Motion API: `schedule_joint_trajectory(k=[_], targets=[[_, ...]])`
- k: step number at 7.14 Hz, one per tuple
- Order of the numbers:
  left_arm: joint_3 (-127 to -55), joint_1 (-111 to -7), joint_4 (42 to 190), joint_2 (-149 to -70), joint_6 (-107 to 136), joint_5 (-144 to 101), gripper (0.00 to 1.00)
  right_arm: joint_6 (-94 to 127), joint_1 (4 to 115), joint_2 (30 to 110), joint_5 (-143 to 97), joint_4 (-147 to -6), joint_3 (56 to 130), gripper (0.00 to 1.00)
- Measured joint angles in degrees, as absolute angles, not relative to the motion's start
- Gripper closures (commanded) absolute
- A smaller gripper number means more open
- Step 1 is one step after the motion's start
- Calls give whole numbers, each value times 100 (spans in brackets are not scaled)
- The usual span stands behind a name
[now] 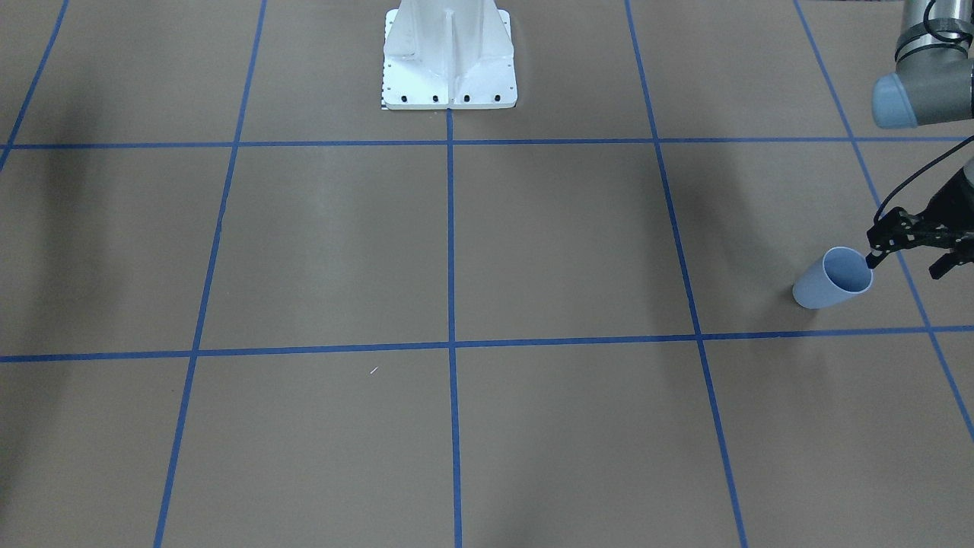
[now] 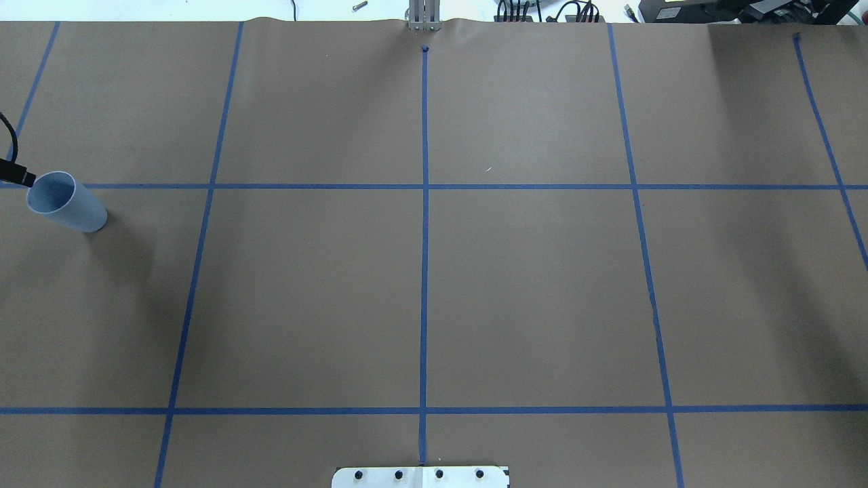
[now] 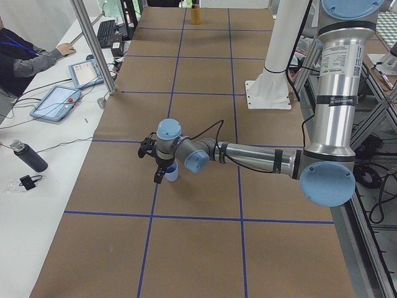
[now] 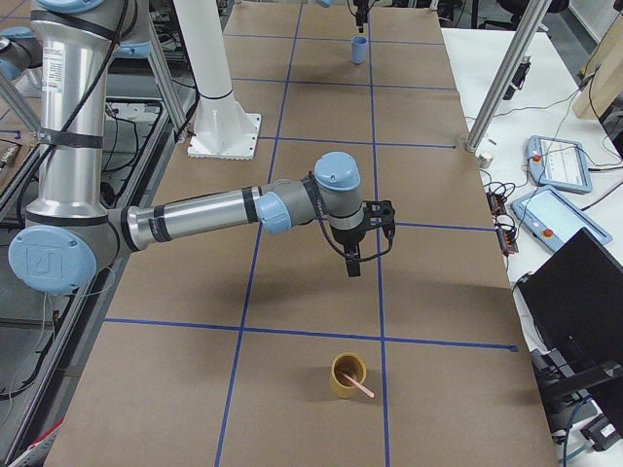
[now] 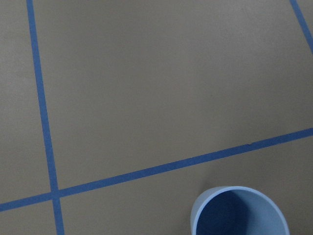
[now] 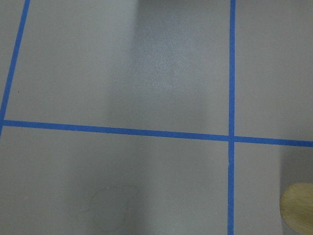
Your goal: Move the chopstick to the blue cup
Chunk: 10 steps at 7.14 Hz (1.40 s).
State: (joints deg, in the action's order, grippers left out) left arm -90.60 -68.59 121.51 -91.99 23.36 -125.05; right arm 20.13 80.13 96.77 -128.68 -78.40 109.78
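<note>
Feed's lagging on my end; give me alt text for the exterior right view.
A mustard-yellow round cup with a pale chopstick leaning out of it stands near the camera on the brown paper-covered table. The near right arm's gripper hangs beyond it, apart from the cup. At the far end, the left gripper hangs over a small blue cup.

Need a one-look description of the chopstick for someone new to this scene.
In the exterior right view, start at the table end nearest the camera, nearer than the big right arm. A mustard-yellow cup stands alone there. The chopstick is the thin pale-pink stick leaning out over its rim, the only slender thing there.
</note>
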Motion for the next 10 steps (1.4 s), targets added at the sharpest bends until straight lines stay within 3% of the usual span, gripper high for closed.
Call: schedule_joint_trajectory(k=[1, 2, 3, 7, 10], targets=[[-8818, -6755, 12376, -9237, 2356, -12488, 17, 2007, 8010, 9677, -12867, -7838, 10978, 0], [-8658, -6652, 12515, -9276, 2361, -12483, 90, 2002, 8008, 9681, -12860, -7795, 10972, 0], [-8584, -6535, 12582, -9303, 2360, -12481, 100, 2004, 8007, 9688, -12849, -7725, 10960, 0], [-8692, -6341, 12563, -9459, 2308, -12638, 100, 2021, 8007, 9697, -12824, -7661, 10951, 0], [-9329, -6360, 11908, -9842, 2657, -13258, 100, 2021, 8007, 9705, -12823, -7640, 10947, 0]])
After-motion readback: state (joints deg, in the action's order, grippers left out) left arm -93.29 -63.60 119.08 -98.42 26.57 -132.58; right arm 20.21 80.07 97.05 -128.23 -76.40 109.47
